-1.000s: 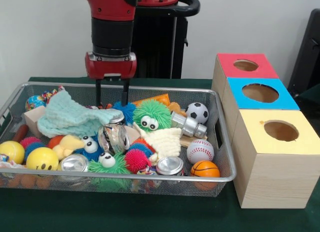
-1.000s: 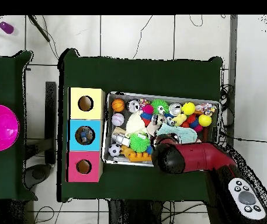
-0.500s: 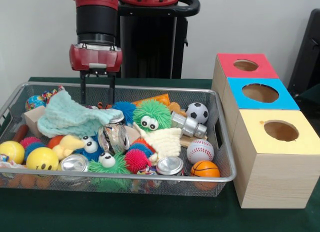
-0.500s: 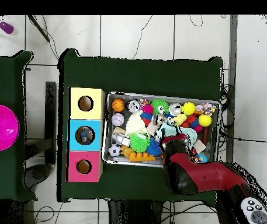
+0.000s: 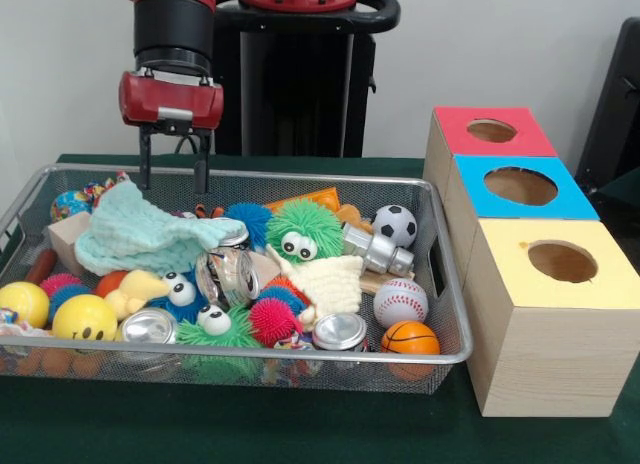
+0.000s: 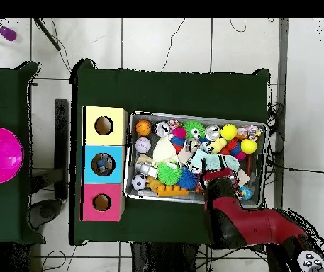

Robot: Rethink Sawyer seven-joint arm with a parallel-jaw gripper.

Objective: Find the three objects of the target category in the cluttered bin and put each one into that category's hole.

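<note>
Centrally in the bin, a bottle lies sideways; the claw hangs open, empty.

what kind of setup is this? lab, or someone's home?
Most likely a robotics lab test cell. A pedestal-mounted Sawyer arm stands at a green-clothed table, with a wire-mesh bin of mixed toys beside colour-coded sorting boxes, and cables trail across the tiled floor.

No legible text, label, brand, number or sign found in either view. The toys, cans, boxes and arm carry no readable lettering; any print present is too small to make out.
</note>
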